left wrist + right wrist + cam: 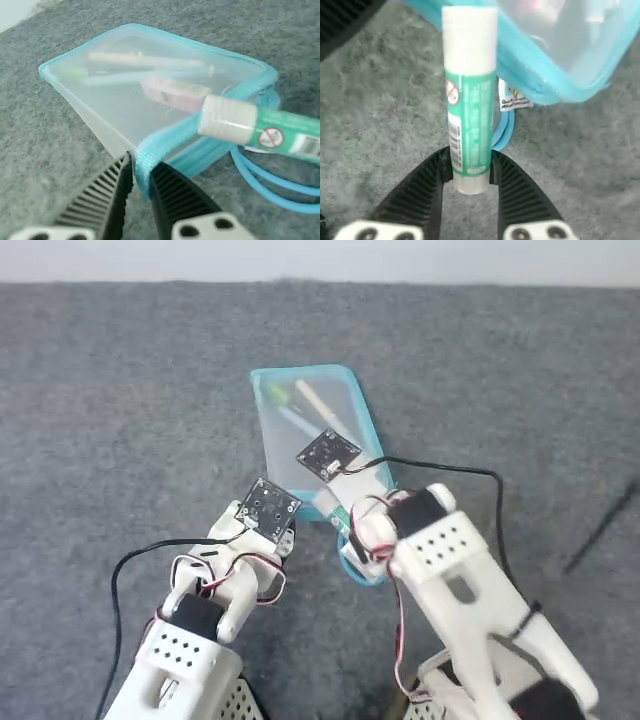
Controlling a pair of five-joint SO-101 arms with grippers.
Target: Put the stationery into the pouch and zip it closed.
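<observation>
The translucent pouch (100, 112) holds pens (150, 61) and an eraser (175, 93). The left gripper (141, 167) pinches its edge; the right gripper (469, 162) clamps a glue stick (470, 90).

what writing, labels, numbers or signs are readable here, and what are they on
No words or numbers are readable.
glue stick: a red crossed-circle sign and a barcode on its green label; the print beside them is too blurred to read.
white tag on the pouch: dark print, too small to read.
</observation>
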